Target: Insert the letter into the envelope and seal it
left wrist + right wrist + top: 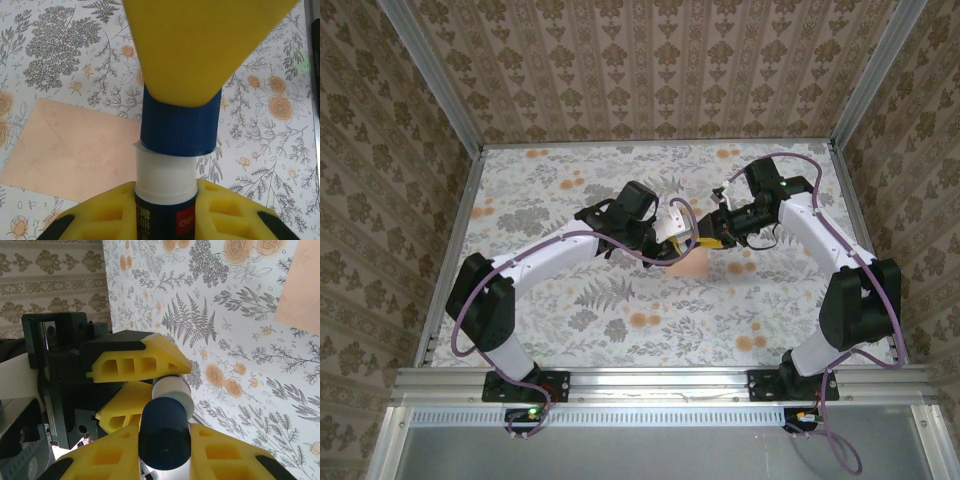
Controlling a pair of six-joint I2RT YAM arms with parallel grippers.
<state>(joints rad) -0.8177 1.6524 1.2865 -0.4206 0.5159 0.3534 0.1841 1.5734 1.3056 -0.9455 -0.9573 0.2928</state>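
Note:
A glue stick (165,215) with a dark labelled body, white neck (165,172) and blue ribbed cap (180,122) is held between both arms above the floral table. My left gripper (165,202) is shut on its body. My right gripper (165,440) is shut on the blue cap (165,432), which sits pulled partway off the white neck (174,392). In the top view the two grippers (670,228) (710,238) meet mid-table. The peach envelope (70,150) lies flat under them (688,264). The letter is hidden.
Patterned walls close in the table (570,310) at the back and on both sides. A metal rail (660,385) runs along the near edge by the arm bases. Open tablecloth lies to the left and near side of the envelope.

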